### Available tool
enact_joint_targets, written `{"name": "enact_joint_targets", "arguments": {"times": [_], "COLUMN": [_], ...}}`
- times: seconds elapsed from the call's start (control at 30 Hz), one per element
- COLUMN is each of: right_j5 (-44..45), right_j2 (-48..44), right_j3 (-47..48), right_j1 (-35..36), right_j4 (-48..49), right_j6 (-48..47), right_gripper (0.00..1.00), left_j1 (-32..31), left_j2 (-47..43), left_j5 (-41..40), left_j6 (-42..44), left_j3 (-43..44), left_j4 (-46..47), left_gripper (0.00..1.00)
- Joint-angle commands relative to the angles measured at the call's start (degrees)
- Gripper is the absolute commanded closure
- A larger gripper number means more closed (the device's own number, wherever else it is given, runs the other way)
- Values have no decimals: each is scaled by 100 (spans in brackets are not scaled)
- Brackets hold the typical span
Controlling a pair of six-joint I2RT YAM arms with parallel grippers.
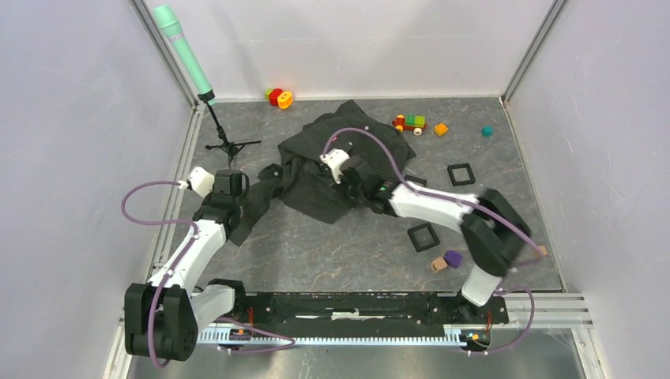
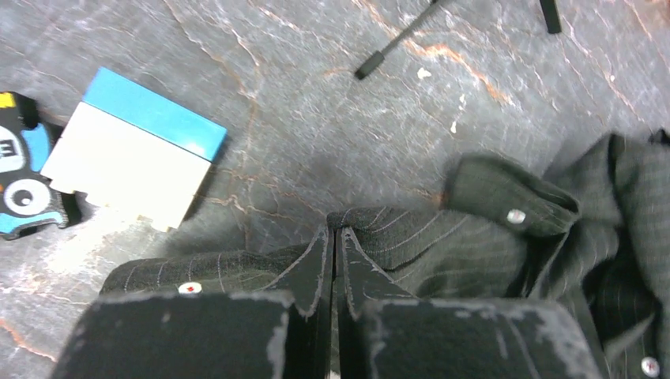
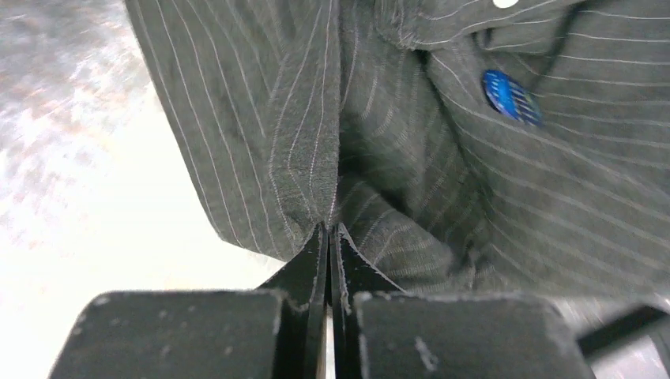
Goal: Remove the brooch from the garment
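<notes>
The garment [image 1: 348, 154], a dark pinstriped shirt, lies crumpled at the middle of the table with a sleeve trailing left. The brooch [image 3: 512, 96], a small blue oval, sits pinned on the cloth up and right of my right gripper's fingertips; the top view does not show it. My right gripper [image 3: 329, 230] is shut, pinching a fold of the garment [image 3: 261, 134] at its tips. My left gripper [image 2: 336, 234] is shut on the edge of the sleeve [image 2: 442, 245], beside a cuff with a white button [image 2: 516, 215]. In the top view the left gripper [image 1: 246, 189] is at the sleeve and the right gripper [image 1: 348, 183] at the shirt's middle.
A teal microphone [image 1: 186, 55] on a tripod [image 1: 229, 146] stands at the back left. Three black square frames [image 1: 461, 174] [image 1: 423, 237], toy blocks [image 1: 411, 122], a teal cube [image 1: 487, 131] and a purple block [image 1: 452, 257] lie right. A white-and-blue block [image 2: 130, 158] lies near the sleeve.
</notes>
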Motion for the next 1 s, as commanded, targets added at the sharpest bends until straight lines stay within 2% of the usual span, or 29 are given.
{"name": "enact_joint_targets", "arguments": {"times": [0.0, 0.13, 0.27, 0.3, 0.4, 0.5, 0.53, 0.6, 0.63, 0.67, 0.7, 0.73, 0.97], "right_j5": [-52, -504, -2426, -2656, -2691, -2506, -2390, -1855, -1544, -1123, -809, -599, 449], "right_j2": [-1521, -2400, -2768, -2732, -2503, -2526, -2619, -2854, -2942, -3013, -3108, -3210, -4051], "right_j3": [-880, -1593, -1963, -1883, -1434, -1363, -1469, -1642, -1684, -1697, -1725, -1808, -2569], "right_j1": [-10, -10, 154, 332, 1181, 1511, 1518, 1510, 1502, 1481, 1433, 1326, 122], "right_j4": [-97, -282, -69, -198, -884, -1426, -1493, -1690, -1813, -1970, -2035, -2014, -1229], "right_j6": [-119, 36, 254, 222, -137, -130, -102, -70, -66, -6, 55, 133, 1255], "right_gripper": [100, 100, 100, 100, 100, 100, 99, 84, 62, 39, 30, 26, 25], "left_j1": [94, 105, 95, 93, 10, -96, -131, -220, -294, -390, -473, -601, -1525], "left_j2": [-10, 101, 160, 197, 377, 713, 834, 1091, 1207, 1277, 1321, 1326, 929], "left_j5": [-604, -726, -492, -337, 117, 424, 511, 755, 838, 992, 1223, 1399, 2760], "left_j6": [-321, -223, -88, -17, 101, 414, 566, 916, 1055, 1324, 1559, 1805, 2446], "left_j3": [403, 589, 683, 700, 809, 1076, 1158, 1359, 1482, 1556, 1610, 1612, 867], "left_j4": [-208, -247, -98, 31, 299, 390, 391, 418, 342, 335, 348, 375, 1245], "left_gripper": [98, 98, 98, 98, 98, 96, 89, 61, 45, 39, 34, 29, 3]}}
